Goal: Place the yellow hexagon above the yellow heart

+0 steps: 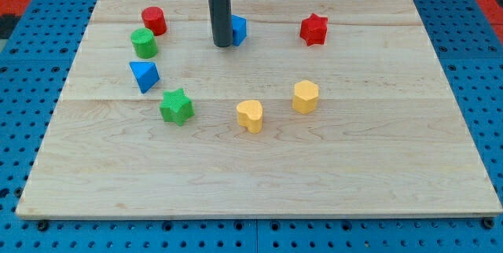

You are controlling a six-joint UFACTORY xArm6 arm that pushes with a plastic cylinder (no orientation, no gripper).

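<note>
Though unlabelled, yellow hexagon (306, 96) beside yellow heart (250, 115)

Lab bench, blue pegboard (31, 88), wooden board (354, 151)

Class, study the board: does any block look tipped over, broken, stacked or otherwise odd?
Nothing stands out. All eight blocks sit flat and apart on the wooden board. Only a blue block is partly hidden behind my tip near the view's top. The yellow hexagon sits right of the yellow heart, slightly higher.
</note>
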